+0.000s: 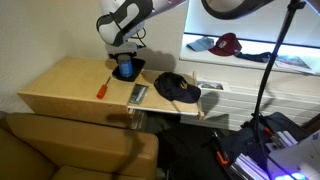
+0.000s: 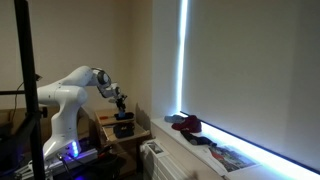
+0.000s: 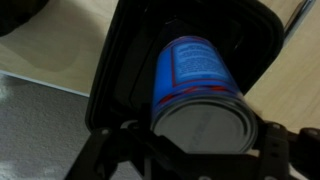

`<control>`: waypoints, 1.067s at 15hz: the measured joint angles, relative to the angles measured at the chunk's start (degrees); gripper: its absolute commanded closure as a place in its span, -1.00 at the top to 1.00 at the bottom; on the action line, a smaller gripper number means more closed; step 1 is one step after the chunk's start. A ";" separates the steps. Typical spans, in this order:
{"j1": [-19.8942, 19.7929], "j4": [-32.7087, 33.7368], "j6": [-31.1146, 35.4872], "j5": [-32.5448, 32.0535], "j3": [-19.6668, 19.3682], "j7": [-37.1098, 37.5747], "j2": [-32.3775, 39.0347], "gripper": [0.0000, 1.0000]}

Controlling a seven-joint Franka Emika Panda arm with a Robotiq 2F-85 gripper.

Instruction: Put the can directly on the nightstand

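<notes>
Arm point(image 1: 125, 18) reaches down over back of desk point(image 1: 60, 85), wrist vertical. Tool point(image 3: 190, 150) low over can point(image 3: 190, 70), fingers point(image 3: 105, 150) either side of its top rim. Clenched or just flanking: can't tell. Can upright in black tray point(image 3: 115, 70), tray on desk, not on wood itself. Count: 1 can, 1 tray, 1 orange-handled screwdriver point(image 1: 102, 88), 1 navy cap point(image 1: 178, 88).
</notes>
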 measured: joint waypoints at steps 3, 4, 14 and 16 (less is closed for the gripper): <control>-0.15 2.87 -2.48 0.30 0.00 1.20 1.36 0.17; -0.26 3.69 -2.97 0.39 0.01 1.42 1.78 0.17; -1.60 4.97 -3.58 3.29 1.21 1.96 0.79 0.17; -0.85 4.64 -3.60 2.96 1.58 1.47 -0.69 0.17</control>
